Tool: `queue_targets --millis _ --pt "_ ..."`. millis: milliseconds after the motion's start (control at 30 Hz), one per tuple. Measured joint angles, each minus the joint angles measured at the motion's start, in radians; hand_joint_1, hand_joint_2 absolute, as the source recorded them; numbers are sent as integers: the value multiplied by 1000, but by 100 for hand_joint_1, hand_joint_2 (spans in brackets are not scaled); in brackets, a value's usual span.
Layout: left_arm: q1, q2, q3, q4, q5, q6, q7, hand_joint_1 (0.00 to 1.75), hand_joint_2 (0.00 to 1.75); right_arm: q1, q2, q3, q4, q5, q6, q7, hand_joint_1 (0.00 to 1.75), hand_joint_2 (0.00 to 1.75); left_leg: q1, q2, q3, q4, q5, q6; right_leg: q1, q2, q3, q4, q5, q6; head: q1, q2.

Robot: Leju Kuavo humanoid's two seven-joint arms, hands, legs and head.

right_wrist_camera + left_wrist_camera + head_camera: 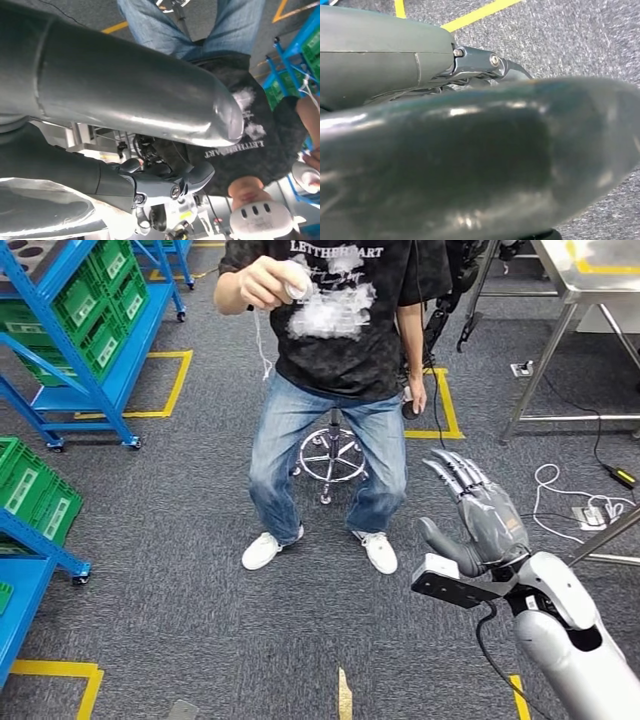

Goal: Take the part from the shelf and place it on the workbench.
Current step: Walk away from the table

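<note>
My right hand (483, 515) is raised at the lower right of the head view, fingers stretched apart and nothing in it. Its thick thumb (132, 95) and darker fingers (166, 185) show close up in the right wrist view, also bare. My left hand (471, 155) hangs over the grey floor with a finger (490, 62) stretched out and nothing held. Blue shelves (90, 390) with green bins (106, 300) stand at the left. A metal workbench (596, 280) stands at the far right. A person (340, 330) sits facing me, one raised hand holding a small white object (296, 280) with a cord.
The person sits on a chrome stool (332, 455) straight ahead, feet on the floor. White cables and a power strip (585, 508) lie by the workbench legs. A second blue rack (30, 530) with green bins is near my left. Yellow tape lines (173, 380) mark the floor.
</note>
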Motion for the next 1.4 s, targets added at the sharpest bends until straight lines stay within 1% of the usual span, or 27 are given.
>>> queue_targets --millis 67,100,133,167,200,267,333,367,433,500,600,633,667,700,733,800,867,933,967,1033,1100,1167,1200,1233,1300,1333,1400 --pt "1 0 0 0 0 3 0 0 0 1 0 -5 -7 -4 -6 -8 0 0 7 1 -50 112 -61 -21 -2 -15 6 -8 1 -17 -2 0" --pt "1 0 0 0 0 3 0 0 0 1 0 -7 -9 -3 -9 -10 0 0 12 3 -83 186 -95 -30 -2 -25 8 -9 0 -20 -3 0" --pt "3 0 0 0 0 3 0 0 0 2 0 -7 -9 -3 -10 -10 0 0 15 3 -106 233 -109 -34 -2 -32 9 -9 -1 -21 -3 0" --pt "4 0 0 0 0 3 0 0 0 2 0 -7 -9 -3 -10 -10 0 44 19 4 -114 249 -106 -37 -2 -40 9 -9 -2 -21 -3 0" --pt "5 0 0 0 0 3 0 0 0 3 0 -7 -10 -3 -10 -11 0 87 22 6 -106 232 -87 -39 -2 -47 10 -9 -3 -20 -3 0" --pt "5 0 0 0 0 3 0 0 0 3 0 -9 -10 -3 -11 -11 0 175 25 35 -48 112 -23 -41 -1 -62 13 -8 -5 -16 -3 0" --pt "1 -1 0 0 0 4 -1 0 0 5 0 -13 -10 -4 -12 -11 0 175 19 73 4 0 13 -34 4 -78 17 -6 -10 -6 -3 0" --pt "0 -2 0 0 0 4 -1 0 0 6 0 -16 -10 -5 -13 -10 0 175 16 80 12 -21 15 -29 6 -87 18 -6 -11 -1 -2 0" --pt "0 -1 0 0 0 6 -3 0 0 9 0 -18 -10 -5 -15 -10 0 175 12 62 11 -28 17 -16 5 -106 20 -7 -14 10 -1 0" --pt "3 0 0 0 0 8 -6 0 0 13 0 -20 -11 -5 -17 -10 0 175 14 41 13 -33 23 -2 -1 -82 10 17 -36 19 2 0" --pt "0 0 0 0 0 9 -7 0 0 20 0 -26 -12 -5 -20 -10 0 175 15 8 13 -37 27 13 -5 -10 -70 186 -120 22 10 0" --pt "-1 0 0 0 0 9 -7 0 0 23 0 -27 -12 -5 -20 -10 0 175 14 -5 13 -36 27 14 -5 -2 -100 244 -139 22 11 0" --pt "-1 0 0 0 0 9 -7 0 0 27 0 -27 -12 -5 -20 -10 0 175 13 -18 13 -36 28 15 -5 2 -117 272 -140 22 11 0" --pt "0 0 0 0 0 9 -7 0 0 29 0 -28 -12 -5 -20 -10 0 175 12 -31 13 -36 28 15 -5 4 -114 262 -122 21 10 0" --pt "0 0 0 0 0 9 -7 0 0 31 0 -28 -12 -5 -20 -10 0 175 13 -45 15 -35 28 14 -6 10 -92 214 -89 19 11 0" --pt "-2 0 0 0 0 9 -7 0 0 31 0 -31 -13 -7 -19 -11 0 175 12 -71 14 -31 27 10 -12 50 -24 79 -31 19 11 0" --pt "-3 0 0 0 0 9 -7 0 0 31 0 -34 -13 -19 -15 -16 0 175 13 -93 6 -27 29 0 -16 82 14 9 -17 18 10 0" --pt "0 1 0 0 0 9 -7 0 0 32 0 -35 -13 -32 -11 -23 0 175 16 -115 -1 -28 34 -11 -14 69 19 3 -18 14 9 0" --pt "2 2 0 0 0 9 -7 0 0 32 0 -34 -14 -35 -10 -25 0 175 16 -113 -4 -24 31 -16 -14 57 21 1 -17 10 9 0" --pt "2 4 0 0 0 9 -8 0 0 31 0 -34 -15 -38 -9 -28 0 175 13 -70 -26 26 -3 -25 -15 29 27 -4 -16 -1 3 0" --pt "-1 4 0 0 -1 10 -10 0 0 33 0 -35 -16 -40 -9 -29 0 175 13 -14 -78 145 -63 -32 -11 0 31 -6 -18 -9 -1 0" --pt "-1 4 -1 0 -1 10 -12 0 0 34 0 -34 -15 -40 -9 -29 0 175 16 2 -120 237 -92 -36 -8 -29 32 -5 -21 -13 -1 0" --pt "0 3 -1 0 -2 11 -13 0 0 35 0 -34 -15 -40 -9 -29 0 175 16 5 -119 237 -81 -36 -7 -42 34 -5 -23 -13 -1 0" --pt "1 3 -1 0 -1 11 -14 0 0 36 0 -34 -15 -41 -9 -29 0 175 16 9 -100 198 -53 -34 -6 -55 36 -5 -25 -13 -1 0" --pt "1 5 -1 0 -1 13 -16 0 0 39 0 -35 -15 -41 -10 -29 0 175 10 45 -33 68 8 -24 -4 -79 43 -5 -30 -10 -1 0" --pt "0 5 -1 0 0 13 -17 0 0 44 0 -37 -15 -41 -11 -29 0 175 4 66 -6 14 24 -19 -1 -90 46 -5 -33 -6 -1 0" --pt "-1 6 -1 0 0 13 -18 0 0 58 0 -41 -15 -40 -14 -28 0 175 -5 85 10 -26 24 -11 3 -112 50 -6 -38 1 0 0"
